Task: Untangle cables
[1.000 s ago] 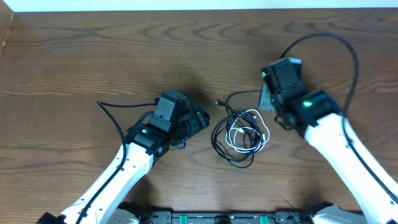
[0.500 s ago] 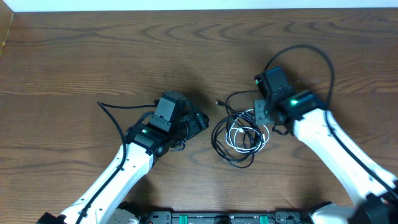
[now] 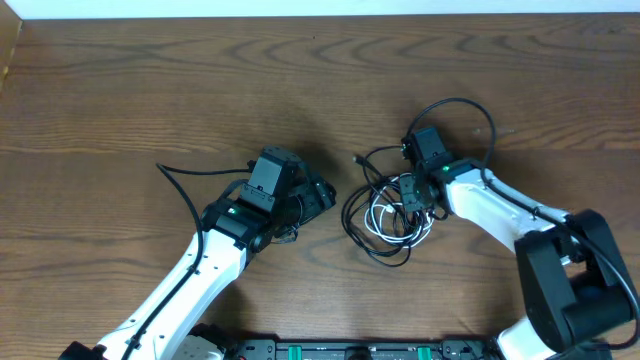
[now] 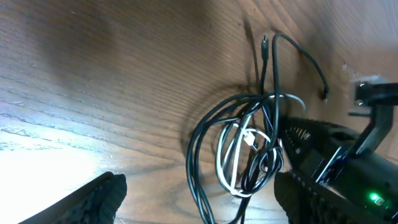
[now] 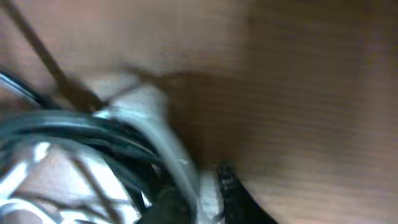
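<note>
Black and white cables (image 3: 385, 215) are found tangled on the table (image 3: 150, 80). The right gripper (image 3: 412, 192) is pressed into the tangle's right edge, nearer; its grip cannot be told. The left gripper (image 3: 322, 196) is held wide open, empty, just left of the coils.

Black cables (image 4: 191, 149) and one white cable (image 4: 219, 164) on a brown, wavy wood-grained table (image 3: 150, 90).

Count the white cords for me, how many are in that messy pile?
1. The white cord loops inside the tangle of black cables, near the middle of the table. Another could be hidden under the black loops, but none shows.
</note>
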